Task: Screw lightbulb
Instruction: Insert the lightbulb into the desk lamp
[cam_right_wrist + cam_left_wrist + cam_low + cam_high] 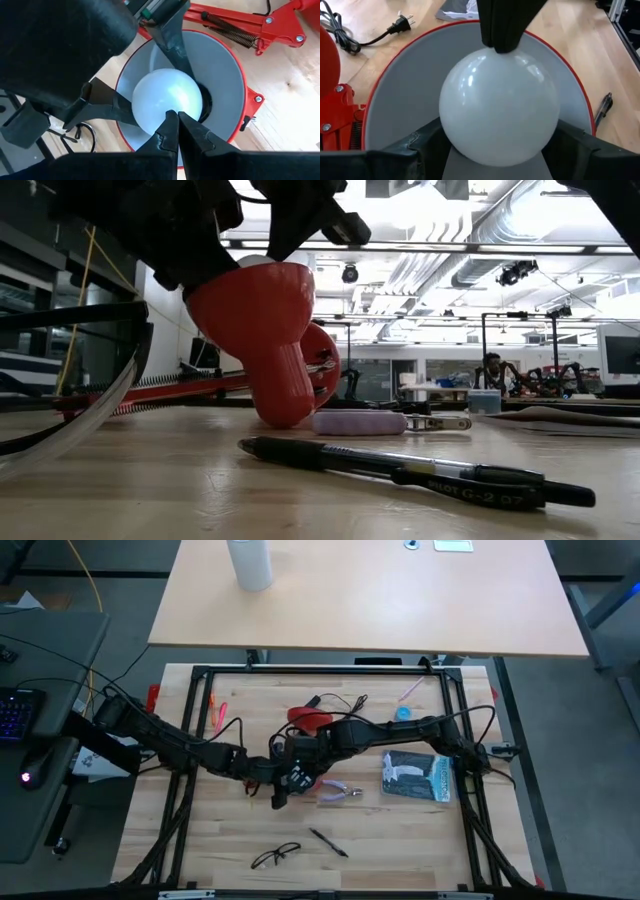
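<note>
Looking straight down, both arms meet mid-table, hiding the lightbulb. At table height, the red lamp shade stands behind a pen. Left wrist: the lightbulb sits inside the shade, the left gripper spread beside it. Right wrist: the right gripper, fingers pressed together, touches the globe.
</note>
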`<act>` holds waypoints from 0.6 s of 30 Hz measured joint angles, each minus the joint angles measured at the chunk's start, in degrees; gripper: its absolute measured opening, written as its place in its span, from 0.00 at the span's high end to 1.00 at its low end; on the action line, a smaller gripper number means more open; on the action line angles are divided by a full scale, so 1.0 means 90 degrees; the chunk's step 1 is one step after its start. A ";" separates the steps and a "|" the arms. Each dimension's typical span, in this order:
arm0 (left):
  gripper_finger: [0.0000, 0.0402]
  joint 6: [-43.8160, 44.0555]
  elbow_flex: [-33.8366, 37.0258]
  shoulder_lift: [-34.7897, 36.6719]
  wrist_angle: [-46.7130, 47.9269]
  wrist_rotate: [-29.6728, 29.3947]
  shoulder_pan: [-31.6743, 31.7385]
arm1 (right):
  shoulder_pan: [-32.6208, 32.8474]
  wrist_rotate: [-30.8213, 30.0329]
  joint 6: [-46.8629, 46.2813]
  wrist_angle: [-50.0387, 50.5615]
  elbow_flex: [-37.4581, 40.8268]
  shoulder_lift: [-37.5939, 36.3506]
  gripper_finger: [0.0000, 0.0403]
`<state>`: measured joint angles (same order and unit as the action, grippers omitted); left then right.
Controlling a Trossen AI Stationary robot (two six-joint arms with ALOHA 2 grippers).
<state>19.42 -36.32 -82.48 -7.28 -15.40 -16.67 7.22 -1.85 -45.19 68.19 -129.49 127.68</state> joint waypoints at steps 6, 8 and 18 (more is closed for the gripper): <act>0.29 -0.0154 -0.0002 -0.0002 -0.0033 0.0037 0.0061 | -0.0005 0.0020 0.0001 -0.0008 0.0005 0.0010 1.00; 0.29 -0.0179 -0.0003 -0.0002 -0.0039 0.0058 0.0089 | -0.0005 -0.0002 0.0000 -0.0008 0.0005 0.0010 1.00; 0.29 -0.0659 -0.0158 0.0126 0.0060 0.0087 0.0090 | -0.0005 -0.0004 0.0000 0.0002 0.0005 0.0010 1.00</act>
<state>13.49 -37.74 -81.34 -6.74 -14.61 -15.86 7.18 -1.89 -45.19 68.20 -129.45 127.76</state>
